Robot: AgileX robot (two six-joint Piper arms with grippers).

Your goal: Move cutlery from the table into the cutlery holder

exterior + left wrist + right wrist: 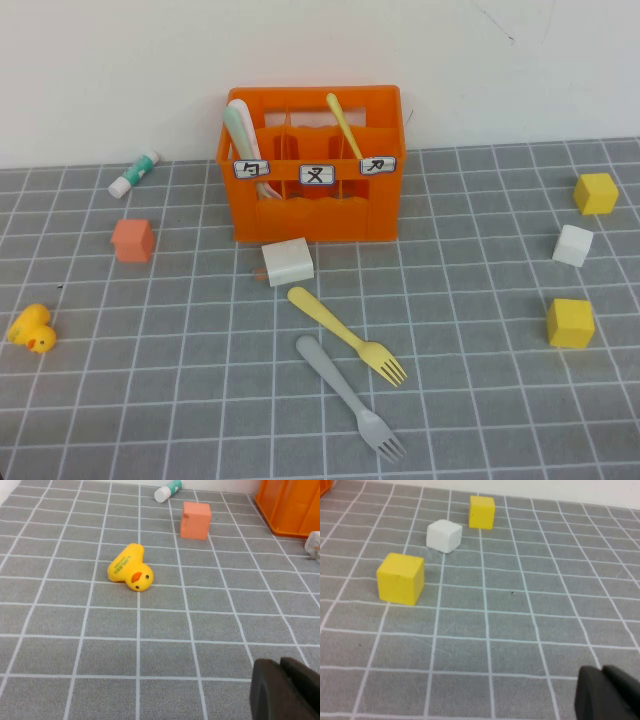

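High view alone shows forks (345, 335), whole holder (315, 165); left gripper (285, 690), right gripper (607, 692) wrist-only.

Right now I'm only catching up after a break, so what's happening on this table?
Nothing is being handled yet. The yellow fork and grey fork lie side by side on the table, in front of the orange cutlery holder. The left gripper hangs near the rubber duck, the right gripper near the yellow and white cubes; neither holds anything.

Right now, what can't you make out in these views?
- Left tool: only a dark corner in the left wrist view; absent from high view.
- Right tool: likewise, right wrist view.
- Cutlery holder: walls hide utensils' lower ends.
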